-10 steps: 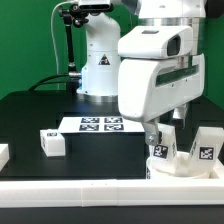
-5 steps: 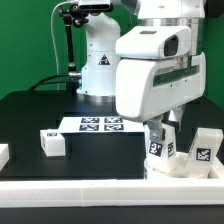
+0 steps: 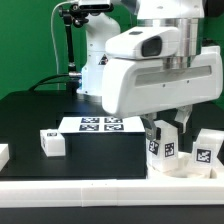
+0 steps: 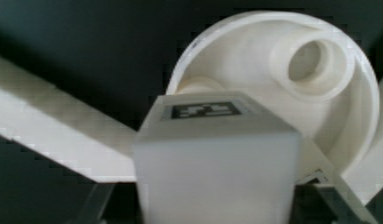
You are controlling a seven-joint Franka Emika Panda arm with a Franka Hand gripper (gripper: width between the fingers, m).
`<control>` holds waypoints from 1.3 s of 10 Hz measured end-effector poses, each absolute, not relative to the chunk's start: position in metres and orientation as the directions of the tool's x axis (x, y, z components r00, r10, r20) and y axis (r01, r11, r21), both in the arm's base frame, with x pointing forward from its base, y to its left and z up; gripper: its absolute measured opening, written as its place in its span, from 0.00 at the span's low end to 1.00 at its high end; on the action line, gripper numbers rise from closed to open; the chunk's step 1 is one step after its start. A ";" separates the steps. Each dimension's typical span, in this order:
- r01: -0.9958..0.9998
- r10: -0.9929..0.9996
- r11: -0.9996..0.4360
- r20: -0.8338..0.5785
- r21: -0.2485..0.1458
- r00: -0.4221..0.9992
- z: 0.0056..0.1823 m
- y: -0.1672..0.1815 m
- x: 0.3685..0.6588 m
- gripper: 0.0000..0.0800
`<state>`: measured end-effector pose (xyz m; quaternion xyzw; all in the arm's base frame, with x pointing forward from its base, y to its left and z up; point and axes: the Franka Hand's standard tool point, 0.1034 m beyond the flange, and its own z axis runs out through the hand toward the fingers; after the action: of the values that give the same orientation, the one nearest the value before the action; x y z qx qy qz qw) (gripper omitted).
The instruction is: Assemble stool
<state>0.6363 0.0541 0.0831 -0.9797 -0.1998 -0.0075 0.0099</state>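
Observation:
My gripper [image 3: 162, 128] is shut on a white stool leg [image 3: 160, 147] with a marker tag and holds it upright over the round white seat [image 3: 181, 168] at the front of the exterior view's right. In the wrist view the leg [image 4: 220, 155] fills the middle between my gripper [image 4: 220, 208] jaws. The seat [image 4: 259, 60], with a round hole, lies just beyond it. A second leg [image 3: 207, 148] stands at the seat's right. A third leg [image 3: 52, 142] lies on the table at the left.
The marker board [image 3: 100, 124] lies at the table's middle. A long white border rail [image 3: 90, 190] runs along the front edge and shows in the wrist view [image 4: 46, 105] beside the seat. A white piece [image 3: 3, 154] sits at the far left edge. The arm's base [image 3: 100, 60] stands behind.
The hand has turned in place, now covering more of the picture. The held leg stays over the seat, barely shifted.

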 end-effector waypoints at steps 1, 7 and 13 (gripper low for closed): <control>0.295 0.295 -0.955 0.016 -0.030 0.955 0.083 0.053 0.636 0.43; -0.148 -0.148 -0.988 0.006 -0.042 0.989 0.082 0.051 0.635 0.43; -0.532 -0.532 -0.845 -0.018 -0.055 0.847 0.081 0.049 0.634 0.43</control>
<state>0.6343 0.0492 0.0813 -0.9605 0.2768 0.0008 0.0290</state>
